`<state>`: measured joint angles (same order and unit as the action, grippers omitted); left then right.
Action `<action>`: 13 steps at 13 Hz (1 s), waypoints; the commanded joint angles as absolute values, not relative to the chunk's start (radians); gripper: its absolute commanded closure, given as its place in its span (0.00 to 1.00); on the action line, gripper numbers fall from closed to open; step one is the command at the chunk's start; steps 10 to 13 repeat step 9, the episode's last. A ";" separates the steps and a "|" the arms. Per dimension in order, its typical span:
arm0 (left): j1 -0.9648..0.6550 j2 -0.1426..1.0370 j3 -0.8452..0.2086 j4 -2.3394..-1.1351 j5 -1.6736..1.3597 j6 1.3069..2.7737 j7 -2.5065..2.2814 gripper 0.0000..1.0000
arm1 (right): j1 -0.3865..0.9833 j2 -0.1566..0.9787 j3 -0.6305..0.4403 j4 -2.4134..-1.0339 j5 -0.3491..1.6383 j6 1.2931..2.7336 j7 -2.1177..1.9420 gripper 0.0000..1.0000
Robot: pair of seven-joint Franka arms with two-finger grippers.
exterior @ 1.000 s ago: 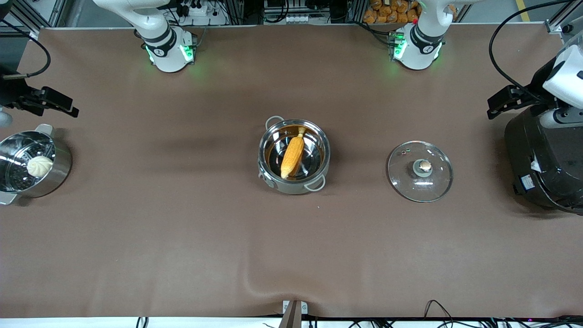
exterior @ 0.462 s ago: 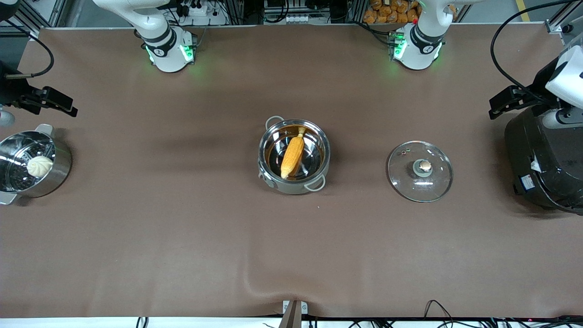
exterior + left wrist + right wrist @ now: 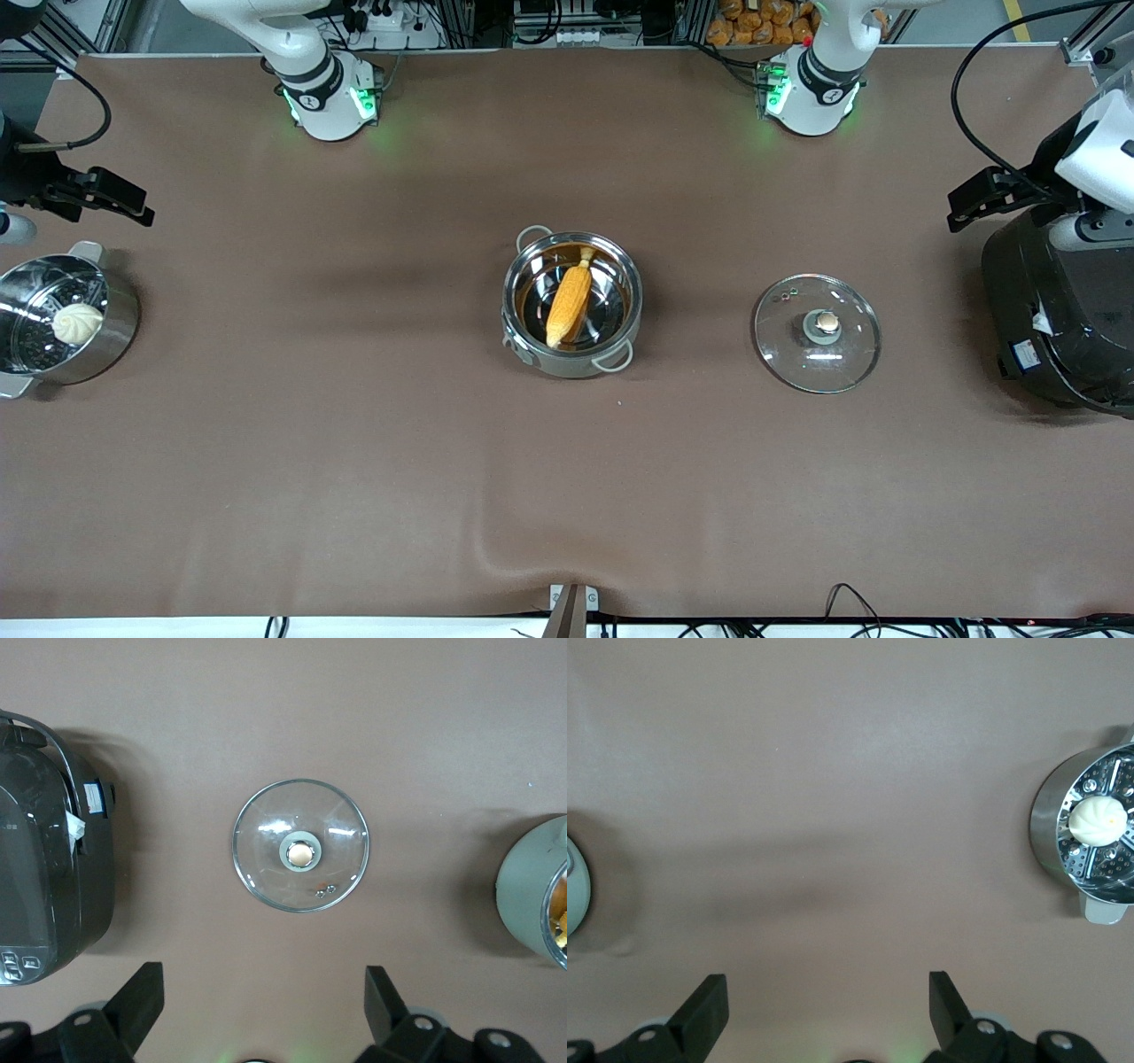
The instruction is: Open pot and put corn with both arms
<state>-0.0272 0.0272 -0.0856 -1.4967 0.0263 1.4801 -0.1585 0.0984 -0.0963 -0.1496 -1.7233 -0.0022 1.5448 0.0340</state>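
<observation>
The left gripper (image 3: 261, 1005) hangs released above the table near the rice cooker (image 3: 1059, 310); the right gripper (image 3: 827, 1010) hangs released near the steamer pot (image 3: 62, 317). The corn (image 3: 570, 297) lies inside the uncovered pot (image 3: 571, 303) at mid-table. The lid (image 3: 816, 332) rests on the table, well apart from the pot, toward the left arm's end.

- The pot (image 3: 572, 304) stands open at the frame's centre with the corn (image 3: 569, 301) inside; nothing hangs over its mouth.
- Bare counter (image 3: 354, 461) fills the whole lower half of the frame.
- The lid (image 3: 817, 332) lies right of centre, well apart from the pot.
- A rice cooker (image 3: 1059, 310) blocks the right edge; a steamer pot (image 3: 62, 319) blocks the left edge.
</observation>
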 commanded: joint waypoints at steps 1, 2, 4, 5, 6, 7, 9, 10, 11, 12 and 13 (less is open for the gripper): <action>-0.040 0.031 -0.074 -1.485 0.020 1.463 -0.160 0.00 | 0.106 -0.132 -0.146 -1.740 -0.015 1.514 0.055 0.00; -0.040 0.029 -0.074 -1.485 0.021 1.462 -0.160 0.00 | 0.106 -0.133 -0.146 -1.736 -0.015 1.513 0.055 0.00; -0.038 0.025 -0.072 -1.485 0.021 1.460 -0.158 0.00 | 0.106 -0.133 -0.146 -1.735 -0.015 1.511 0.055 0.00; -0.038 0.023 -0.071 -1.485 0.020 1.450 -0.158 0.00 | 0.106 -0.133 -0.146 -1.736 -0.015 1.509 0.055 0.00; -0.040 0.023 -0.068 -1.483 0.020 1.448 -0.158 0.00 | 0.106 -0.133 -0.146 -1.735 -0.015 1.500 0.055 0.00; -0.040 0.023 -0.067 -1.483 0.018 1.448 -0.156 0.00 | 0.106 -0.133 -0.146 -1.735 -0.015 1.497 0.055 0.00; -0.037 0.023 -0.068 -1.483 0.018 1.442 -0.158 0.00 | 0.106 -0.133 -0.146 -1.735 -0.015 1.491 0.055 0.00; -0.037 0.023 -0.068 -1.483 0.018 1.442 -0.158 0.00 | 0.106 -0.133 -0.146 -1.735 -0.015 1.491 0.055 0.00; -0.037 0.023 -0.068 -1.483 0.018 1.442 -0.158 0.00 | 0.106 -0.133 -0.146 -1.735 -0.015 1.491 0.055 0.00; -0.037 0.023 -0.068 -1.483 0.018 1.442 -0.158 0.00 | 0.106 -0.133 -0.146 -1.735 -0.015 1.491 0.055 0.00; -0.037 0.023 -0.068 -1.483 0.018 1.442 -0.158 0.00 | 0.106 -0.133 -0.146 -1.735 -0.015 1.491 0.055 0.00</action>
